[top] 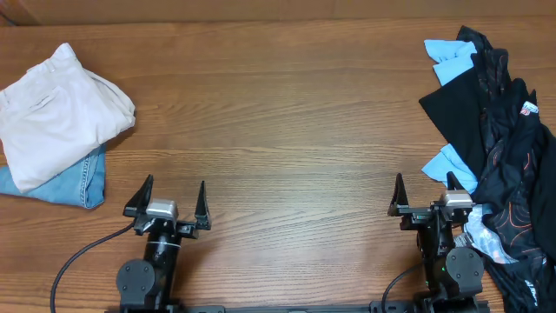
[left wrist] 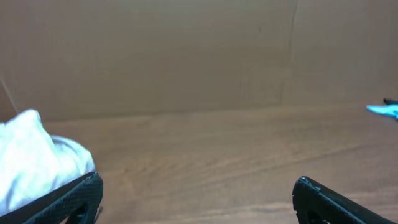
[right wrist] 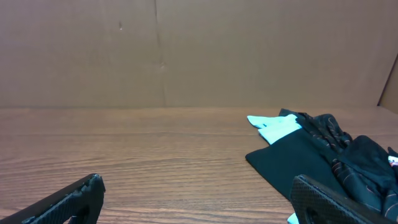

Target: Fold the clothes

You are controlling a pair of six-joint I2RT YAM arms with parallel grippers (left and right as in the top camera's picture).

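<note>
Left pincer (top: pixel 174 187) and right pincer (top: pixel 424 185) stand wide and empty, well apart from the folded white cloth; folding appears complete, next needing only inspection.

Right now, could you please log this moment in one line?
white cloth: folded, left, atop denim shorts | left fingers: open, empty | right fingers: open, empty

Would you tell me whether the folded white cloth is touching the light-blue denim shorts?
Touching: the overhead view shows the white cloth lying on top of the light-blue denim shorts.
</note>
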